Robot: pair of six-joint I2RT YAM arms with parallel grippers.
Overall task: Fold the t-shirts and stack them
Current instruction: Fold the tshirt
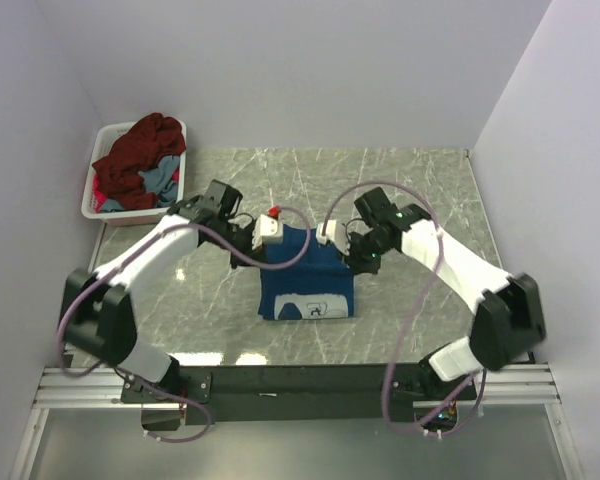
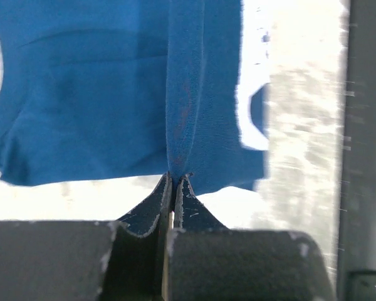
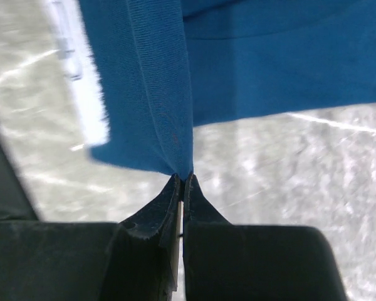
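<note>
1. Blue t-shirt [image 1: 305,280]: a partly folded, roughly rectangular bundle held over the desk [image 1: 410,180]. Its near portion hangs from the fingers over the marbled surface, and a white print [image 1: 318,308] shows close to its near edge.
2. Left arm [image 1: 150,250]: reaches in from the left of the blue t-shirt and meets the garment at its far left corner.
3. Left fingers [image 2: 169,188]: clenched on a pinch of the blue t-shirt. In the left wrist view a narrow ridge of cloth runs away from the closed tips, with the rest of the garment spread out behind it.
4. Right arm [image 1: 460,260]: reaches in from the right of the blue t-shirt and meets the garment at its far right corner.
5. Right fingers [image 3: 175,188]: clenched on a fold of the blue t-shirt. In the right wrist view a taut band of cloth rises from the closed tips, with the desk showing on both sides of it.
6. White basket [image 1: 92,180]: stands beyond and to the left of the blue t-shirt, well apart from it.
7. Maroon t-shirt [image 1: 140,150]: heaped in the white basket, rising above its rim, well apart from the blue t-shirt.
8. Grey-blue t-shirt [image 1: 160,180]: lies in the same basket, mostly covered by the maroon t-shirt, so only a patch of it shows on the side facing the blue t-shirt.
</note>
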